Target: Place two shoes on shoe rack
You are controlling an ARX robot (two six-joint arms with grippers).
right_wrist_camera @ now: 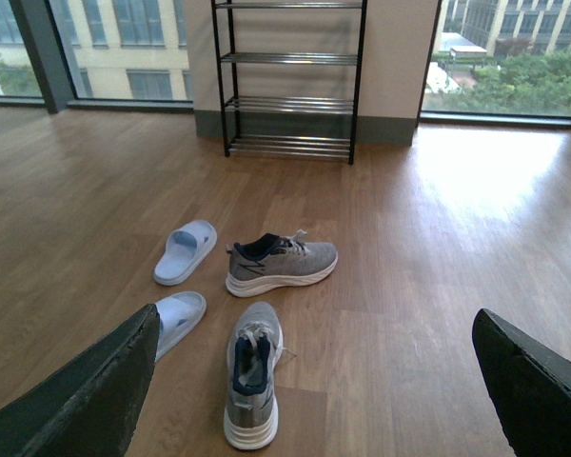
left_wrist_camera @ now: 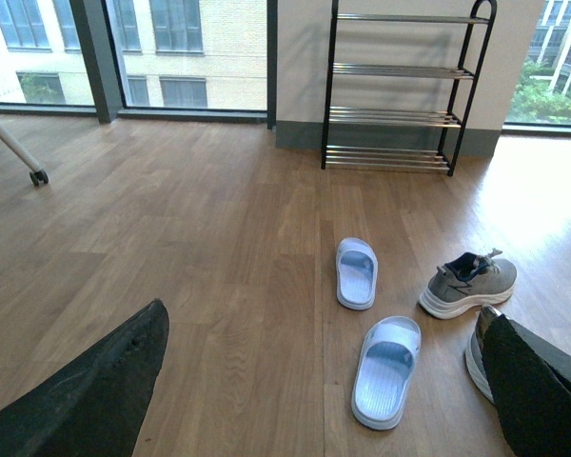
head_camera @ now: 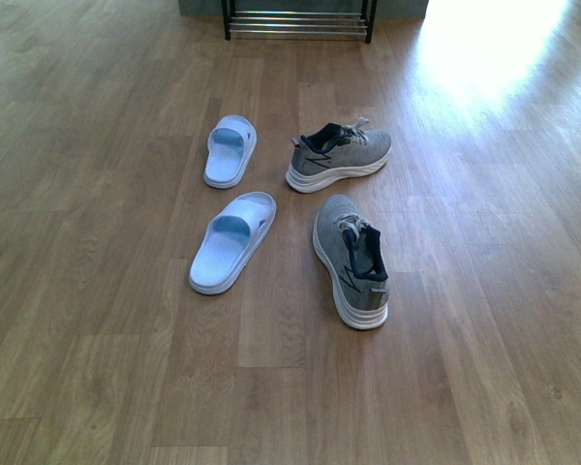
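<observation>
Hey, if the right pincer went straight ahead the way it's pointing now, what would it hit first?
Likely the shoe rack, standing well beyond the open fingers of the right pincer; otherwise the wall behind it. Depth is unclear.

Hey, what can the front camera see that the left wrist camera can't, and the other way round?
Only the front view shows the near sneaker whole; the left wrist view has it mostly hidden. Only the left wrist view shows the shoe rack at full height with four empty tiers, plus the windows, a wheeled pole and the left gripper, its jaws wide apart. Both show the far sneaker standing on its sole, the two pale blue slides, the wooden floor and the rack's lowest bars.
</observation>
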